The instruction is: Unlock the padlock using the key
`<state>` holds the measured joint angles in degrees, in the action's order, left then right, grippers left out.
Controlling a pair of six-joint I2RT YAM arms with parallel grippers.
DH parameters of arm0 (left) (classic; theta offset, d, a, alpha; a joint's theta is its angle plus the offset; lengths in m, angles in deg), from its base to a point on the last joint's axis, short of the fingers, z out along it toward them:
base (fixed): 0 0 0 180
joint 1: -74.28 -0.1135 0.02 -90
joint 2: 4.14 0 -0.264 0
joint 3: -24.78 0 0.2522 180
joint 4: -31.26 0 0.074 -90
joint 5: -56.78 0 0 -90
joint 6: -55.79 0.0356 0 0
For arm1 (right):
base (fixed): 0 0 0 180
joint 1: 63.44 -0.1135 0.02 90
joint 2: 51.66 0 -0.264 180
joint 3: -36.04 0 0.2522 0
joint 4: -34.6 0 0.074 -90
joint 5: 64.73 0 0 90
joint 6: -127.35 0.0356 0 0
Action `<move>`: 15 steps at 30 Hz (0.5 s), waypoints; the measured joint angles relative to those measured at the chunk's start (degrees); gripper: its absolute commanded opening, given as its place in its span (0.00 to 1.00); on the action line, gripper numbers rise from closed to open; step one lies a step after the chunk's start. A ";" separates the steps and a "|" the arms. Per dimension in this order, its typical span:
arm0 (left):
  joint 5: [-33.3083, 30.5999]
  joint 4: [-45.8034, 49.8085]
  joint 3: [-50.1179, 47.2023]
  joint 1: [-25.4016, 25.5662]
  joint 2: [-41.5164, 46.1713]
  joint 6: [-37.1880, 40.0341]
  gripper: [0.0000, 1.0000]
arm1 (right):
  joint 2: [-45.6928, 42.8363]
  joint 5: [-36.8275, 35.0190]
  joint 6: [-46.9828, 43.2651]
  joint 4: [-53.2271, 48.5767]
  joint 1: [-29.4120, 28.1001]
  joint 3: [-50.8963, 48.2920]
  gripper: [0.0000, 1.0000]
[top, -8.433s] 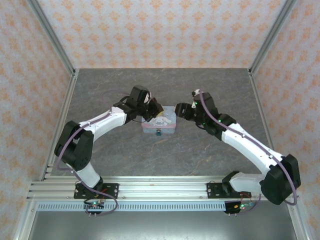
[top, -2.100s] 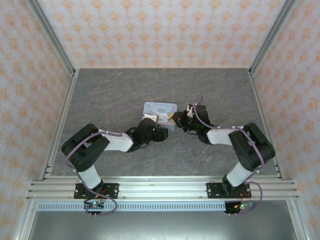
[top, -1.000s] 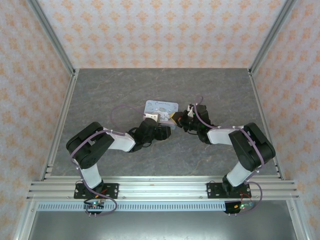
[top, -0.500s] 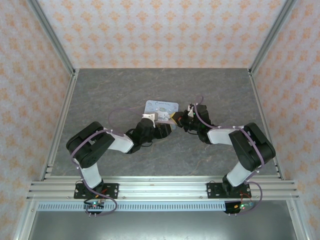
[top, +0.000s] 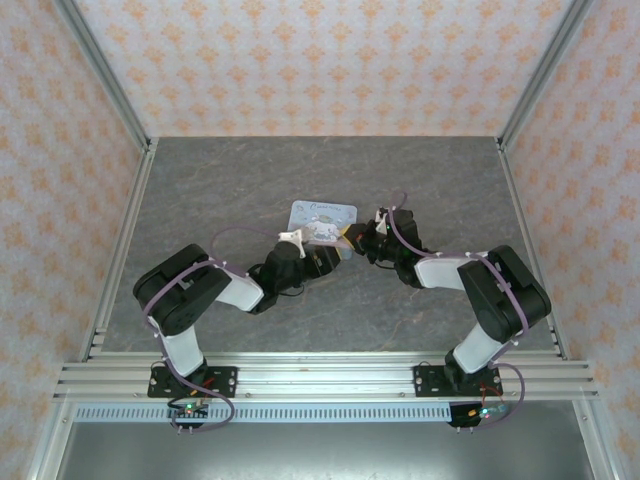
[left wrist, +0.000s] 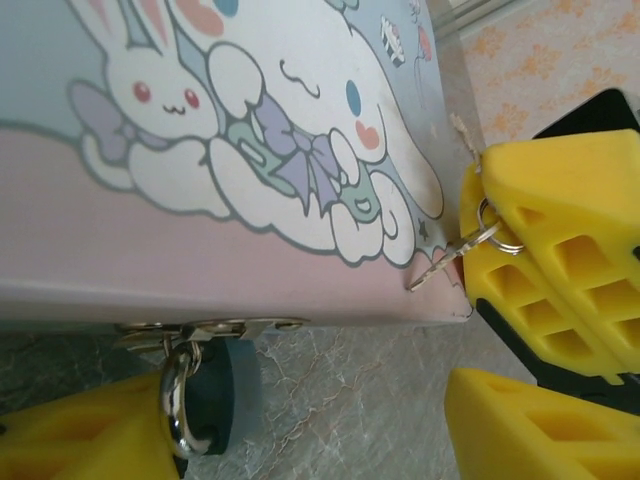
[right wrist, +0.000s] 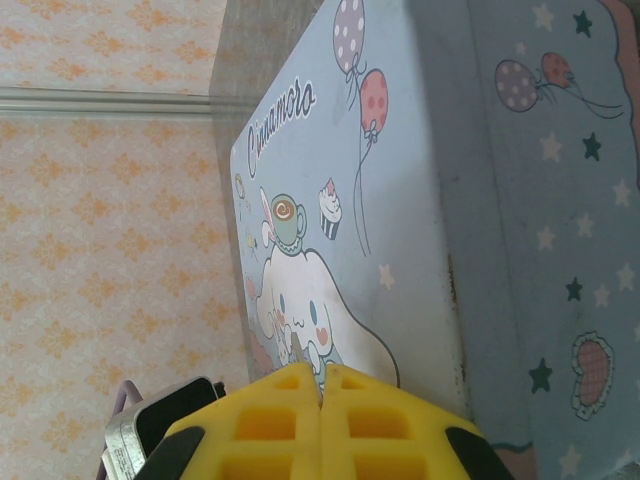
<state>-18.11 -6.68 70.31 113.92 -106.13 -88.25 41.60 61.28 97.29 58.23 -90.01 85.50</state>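
The pastel tin [left wrist: 150, 240] stands upright, and the padlock [left wrist: 212, 398], dark teal with a shiny shackle [left wrist: 172, 415], hangs from its metal hasp [left wrist: 210, 328]. My left gripper [left wrist: 310, 425] is open: one yellow finger [left wrist: 80, 440] rests against the shackle side of the padlock, the other finger [left wrist: 540, 430] stands far off to the right. My right gripper [right wrist: 322, 375] is shut on the key [left wrist: 440, 268]. The key's blade pokes out toward the tin's corner and its ring [left wrist: 490, 235] sits at the fingertips. From above, both grippers meet at the tin's near edge [top: 335, 245].
The tin [top: 322, 214] sits mid-table on the grey marbled surface [top: 300, 170]. Patterned walls and metal frame posts [top: 100, 75] close in the sides and back. The right gripper's yellow fingers [left wrist: 560, 250] are close to my left gripper's right finger.
The left gripper has crept a little right along the tin's near edge and its jaws have opened. The right arm has moved down and its jaws have shut.
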 measured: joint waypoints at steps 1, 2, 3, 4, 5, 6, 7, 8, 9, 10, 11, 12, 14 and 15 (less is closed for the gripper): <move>-0.24 -0.07 -0.02 0.00 0.00 -0.17 0.65 | 0.00 0.00 0.00 0.00 0.00 0.00 0.00; -0.57 -0.11 -0.02 0.02 0.00 -0.39 0.64 | 0.00 0.00 0.00 0.00 0.00 0.00 0.00; -0.72 -0.13 -0.02 0.00 -0.02 -0.61 0.62 | 0.00 0.00 0.00 0.00 0.00 0.00 0.00; -0.94 -0.15 -0.02 0.00 -0.02 -0.85 0.61 | 0.00 0.00 0.00 0.00 0.00 0.00 0.00; -1.20 -0.15 -0.02 0.02 -0.04 -1.20 0.59 | 0.00 0.00 0.00 0.00 0.00 0.00 0.00; -1.70 0.00 -0.02 0.02 -0.07 -1.42 0.58 | 0.02 0.00 0.00 0.00 0.00 0.00 0.00; -2.08 0.11 -0.02 0.02 -0.13 -1.51 0.57 | 0.02 0.00 0.00 0.00 0.00 0.00 0.00; -2.43 0.33 0.00 0.00 -0.20 -1.53 0.56 | 0.02 0.00 0.00 0.00 0.00 0.00 0.00; -2.82 0.79 0.00 0.00 -0.33 -1.60 0.55 | 0.00 0.00 0.00 0.00 0.00 0.00 0.00; -3.21 1.20 0.04 0.02 -0.50 -1.62 0.54 | 0.02 0.00 0.00 0.00 0.00 0.00 0.00; -3.54 1.70 0.15 0.00 -0.68 -1.62 0.53 | 0.02 0.00 0.00 0.00 0.00 0.00 0.00; -3.78 2.23 0.31 0.00 -0.98 -1.60 0.53 | 0.00 0.00 0.00 0.00 0.00 0.00 0.00; -4.07 2.64 0.50 0.02 -1.60 -1.62 0.52 | 0.02 0.00 0.00 0.00 0.00 0.00 0.00; -4.17 2.67 0.59 0.00 -1.66 -1.62 0.51 | 0.02 0.00 0.00 0.00 0.00 0.00 0.00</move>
<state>-22.28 -4.01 70.90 113.92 -107.80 -89.87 41.62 61.28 97.29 58.23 -90.01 85.50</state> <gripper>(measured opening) 0.519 0.040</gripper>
